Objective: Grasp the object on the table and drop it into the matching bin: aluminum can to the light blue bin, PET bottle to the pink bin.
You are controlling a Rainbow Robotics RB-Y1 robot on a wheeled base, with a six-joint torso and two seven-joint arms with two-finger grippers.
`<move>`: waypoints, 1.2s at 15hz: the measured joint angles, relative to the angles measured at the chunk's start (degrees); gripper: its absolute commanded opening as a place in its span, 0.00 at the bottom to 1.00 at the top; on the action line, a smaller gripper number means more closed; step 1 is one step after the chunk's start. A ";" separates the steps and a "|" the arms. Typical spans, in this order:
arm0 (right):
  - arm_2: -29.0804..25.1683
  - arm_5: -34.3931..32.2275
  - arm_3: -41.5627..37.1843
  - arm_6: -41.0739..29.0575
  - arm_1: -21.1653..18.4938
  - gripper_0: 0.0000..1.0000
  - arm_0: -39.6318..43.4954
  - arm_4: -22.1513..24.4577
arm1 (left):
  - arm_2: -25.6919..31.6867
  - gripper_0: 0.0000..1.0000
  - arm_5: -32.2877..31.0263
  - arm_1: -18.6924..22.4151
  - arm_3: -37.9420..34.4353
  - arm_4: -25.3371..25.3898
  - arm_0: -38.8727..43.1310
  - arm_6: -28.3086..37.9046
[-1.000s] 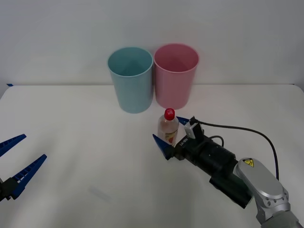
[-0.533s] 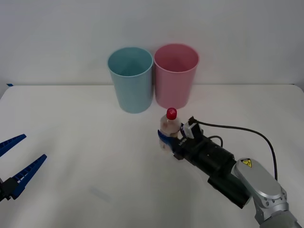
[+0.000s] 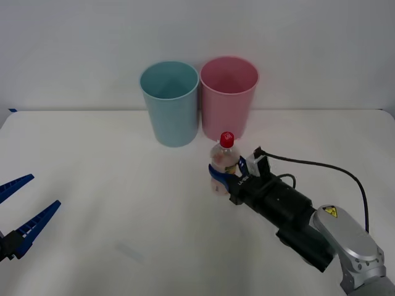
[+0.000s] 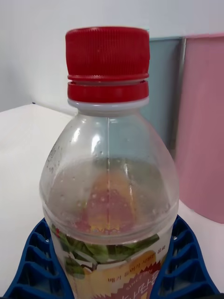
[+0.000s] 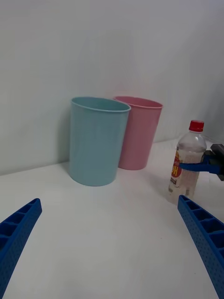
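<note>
I have the right gripper clamped low around the small clear plastic bottle with the red cap, upright on the white tabletop just before the tall pink plastic bin, its matching target. My left gripper waits spread wide, well apart.

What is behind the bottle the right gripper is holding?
Directly behind the bottle, clamped by the right gripper, stands the pink bin, with the light blue bin beside it. The bottle covers part of the pink bin's base. The left gripper waits open, far left.
</note>
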 measured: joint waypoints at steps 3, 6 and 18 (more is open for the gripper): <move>0.04 0.22 -6.36 -1.19 -3.96 0.00 2.29 -4.19 | 0.00 1.00 0.00 0.00 0.00 0.00 0.00 0.00; -0.21 0.22 -12.17 -5.69 -7.65 0.00 3.52 -6.70 | 0.00 1.00 0.00 0.00 0.00 0.00 0.00 0.00; -10.33 -2.49 -21.77 -21.11 -11.41 0.00 1.14 -6.59 | 0.00 1.00 0.00 0.00 0.00 0.00 0.00 0.00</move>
